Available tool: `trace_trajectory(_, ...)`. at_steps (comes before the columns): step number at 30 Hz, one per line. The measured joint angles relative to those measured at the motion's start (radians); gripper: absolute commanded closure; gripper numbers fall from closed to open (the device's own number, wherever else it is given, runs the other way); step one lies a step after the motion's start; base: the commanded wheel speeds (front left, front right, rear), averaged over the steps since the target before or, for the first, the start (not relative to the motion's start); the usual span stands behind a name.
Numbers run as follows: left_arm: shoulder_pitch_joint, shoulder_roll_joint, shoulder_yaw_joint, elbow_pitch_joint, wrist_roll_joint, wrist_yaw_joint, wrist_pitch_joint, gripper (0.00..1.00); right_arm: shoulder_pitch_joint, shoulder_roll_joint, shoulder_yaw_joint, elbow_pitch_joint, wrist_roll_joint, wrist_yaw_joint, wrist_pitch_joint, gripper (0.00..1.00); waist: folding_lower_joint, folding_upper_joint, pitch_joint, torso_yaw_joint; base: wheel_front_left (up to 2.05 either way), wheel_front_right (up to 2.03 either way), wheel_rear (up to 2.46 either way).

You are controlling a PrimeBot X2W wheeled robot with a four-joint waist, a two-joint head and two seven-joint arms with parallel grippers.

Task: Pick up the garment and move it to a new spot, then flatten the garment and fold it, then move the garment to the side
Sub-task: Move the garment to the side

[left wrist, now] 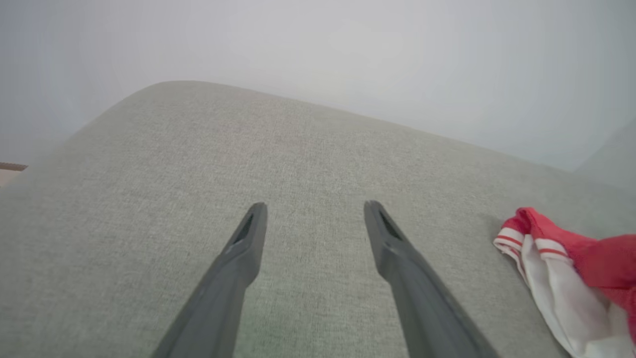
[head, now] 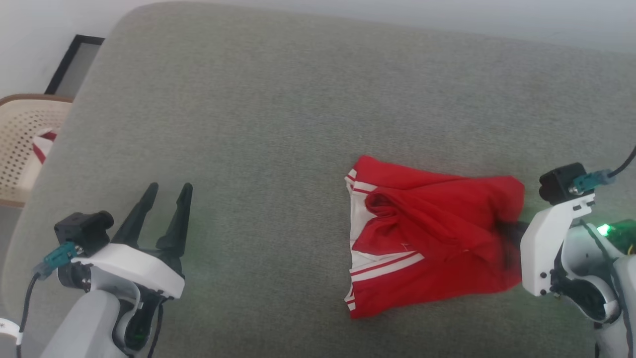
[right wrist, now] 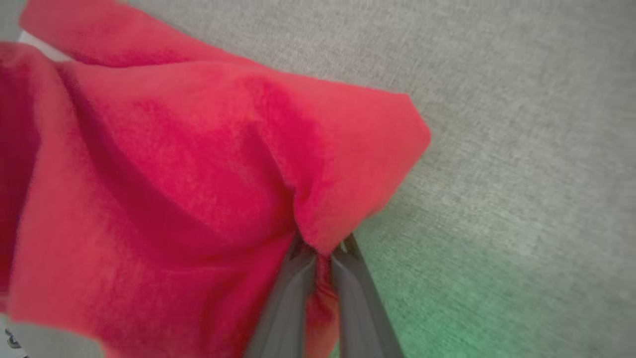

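The garment [head: 427, 233], a red jersey shirt with white sleeves and striped trim, lies crumpled on the grey cushion's [head: 278, 124] right part. My right gripper [head: 507, 238] reaches in from the right, and its dark fingers are shut on the garment's right edge. In the right wrist view the red cloth [right wrist: 198, 164] bunches up around the closed gripper [right wrist: 320, 248]. My left gripper [head: 169, 189] stands open at the lower left, far from the garment, with nothing between its fingers. The left wrist view shows that gripper [left wrist: 313, 209] over bare cushion, with the garment's white sleeve [left wrist: 561, 293] at the right.
A beige perforated basket [head: 20, 144] holding a red-and-white cloth scrap [head: 42, 144] stands off the cushion's left edge. A dark-framed panel [head: 74, 62] leans against the wall behind it. The cushion's far edge meets a pale wall.
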Motion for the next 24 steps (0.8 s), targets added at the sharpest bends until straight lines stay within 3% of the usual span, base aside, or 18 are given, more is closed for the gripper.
trace_trajectory(13,-0.070,0.009,-0.044,-0.031,0.018,0.000,0.000,0.00,-0.037,-0.085,-0.119,-0.087,-0.090,0.000,0.026,1.00,0.0000,0.0001,0.008,-0.098,0.00,0.00,0.00)
trace_trajectory(24,-0.174,0.009,-0.112,-0.039,0.037,0.000,0.000,0.00,-0.196,-0.252,-0.179,0.041,-0.136,0.000,-0.084,1.00,0.0000,0.0000,0.055,-0.205,0.00,0.00,0.00)
